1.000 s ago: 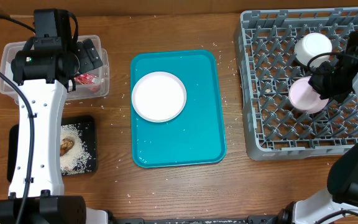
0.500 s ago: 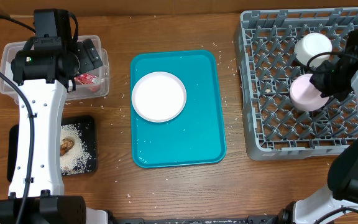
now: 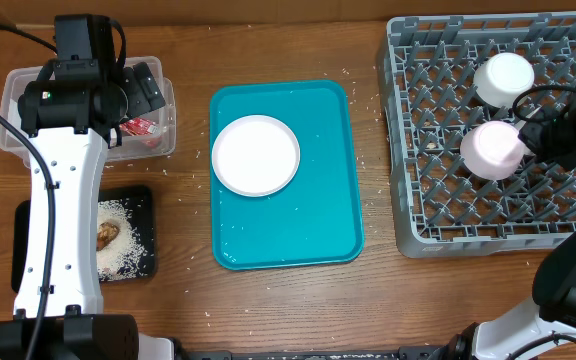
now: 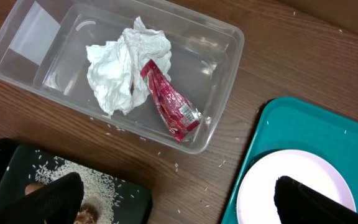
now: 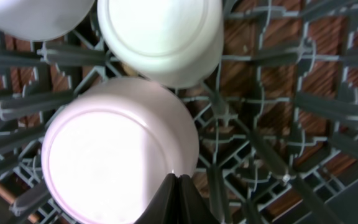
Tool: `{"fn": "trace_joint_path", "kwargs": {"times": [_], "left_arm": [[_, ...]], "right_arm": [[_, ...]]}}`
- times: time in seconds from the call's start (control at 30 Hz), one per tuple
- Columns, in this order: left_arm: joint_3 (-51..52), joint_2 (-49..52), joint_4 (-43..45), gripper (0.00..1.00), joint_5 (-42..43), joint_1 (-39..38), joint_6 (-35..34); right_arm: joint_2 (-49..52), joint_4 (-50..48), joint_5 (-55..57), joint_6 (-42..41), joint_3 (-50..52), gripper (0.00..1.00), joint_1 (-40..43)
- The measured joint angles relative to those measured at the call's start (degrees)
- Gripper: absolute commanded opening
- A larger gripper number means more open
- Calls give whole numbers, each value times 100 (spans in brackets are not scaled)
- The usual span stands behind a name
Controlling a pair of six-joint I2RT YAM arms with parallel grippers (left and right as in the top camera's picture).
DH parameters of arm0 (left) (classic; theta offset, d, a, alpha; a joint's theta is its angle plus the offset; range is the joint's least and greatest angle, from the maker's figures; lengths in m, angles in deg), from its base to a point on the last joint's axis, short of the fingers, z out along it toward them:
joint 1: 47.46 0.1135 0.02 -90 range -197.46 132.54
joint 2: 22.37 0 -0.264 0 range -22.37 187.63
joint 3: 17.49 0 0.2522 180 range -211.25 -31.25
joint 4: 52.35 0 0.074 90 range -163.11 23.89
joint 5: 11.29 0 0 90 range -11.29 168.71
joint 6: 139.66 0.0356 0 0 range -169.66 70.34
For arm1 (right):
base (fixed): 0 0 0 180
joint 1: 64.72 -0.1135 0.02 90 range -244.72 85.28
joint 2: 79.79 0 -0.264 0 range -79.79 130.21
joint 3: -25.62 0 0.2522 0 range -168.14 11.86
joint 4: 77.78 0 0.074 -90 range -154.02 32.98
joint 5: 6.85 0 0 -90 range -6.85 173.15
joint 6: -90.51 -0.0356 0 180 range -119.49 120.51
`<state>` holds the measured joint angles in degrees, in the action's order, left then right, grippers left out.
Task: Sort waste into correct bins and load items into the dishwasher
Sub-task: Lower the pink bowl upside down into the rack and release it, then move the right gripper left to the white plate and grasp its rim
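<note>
though nearly done, leaves white plate (image 3: 256, 154) on teal tray (image 3: 318, 230) to rack; napkin (image 4: 120, 68), red wrapper (image 4: 169, 102) in clear tub (image 4: 222, 37); pink bowl (image 3: 495, 150) in grey rack (image 3: 418, 200). left gripper (image 4: 182, 196) spread wide; right gripper (image 5: 179, 199) pinched closed beside it.

pink bowl (image 5: 120, 163) lying base-up on grey dish rack (image 5: 278, 93) | white bowl (image 5: 160, 37) sitting base-up just beside it | right gripper (image 5: 178, 183) hanging over pink bowl's rim, fingers pressed together

overhead top-down | left wrist above tub (image 4: 224, 79) | right wrist near rack (image 5: 319, 106)
</note>
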<state>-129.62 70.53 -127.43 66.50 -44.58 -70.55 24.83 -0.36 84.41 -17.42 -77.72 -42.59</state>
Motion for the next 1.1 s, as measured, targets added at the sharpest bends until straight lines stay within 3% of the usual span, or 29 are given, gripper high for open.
{"fn": "trace_joint_path", "kwargs": {"times": [0.13,0.23,0.33,0.47,0.5,0.53,0.83,1.1], "left_arm": [[0,0,0,100,0,0,-2],[0,0,0,100,0,0,0],[0,0,2,100,0,0,0],[0,0,2,100,0,0,-2],[0,0,0,100,0,0,-2],[0,0,2,100,0,0,-2],[0,0,0,100,0,0,-2],[0,0,0,100,0,0,-2]], "right_arm": [[0,177,-407,-2,-111,4,-13],[-68,125,-798,-2,-170,15,-96],[-378,-140,-1416,-31,-177,38,-385],[-918,-575,-2090,-4,-251,60,-1058],[-1012,-669,-2194,-7,-289,73,-1325],[-1075,-748,-2271,-7,-310,100,-1537],[-699,-1928,-2310,9,-354,100,-4000],[798,-2033,-564,-874,-354,91,-4979]]}}
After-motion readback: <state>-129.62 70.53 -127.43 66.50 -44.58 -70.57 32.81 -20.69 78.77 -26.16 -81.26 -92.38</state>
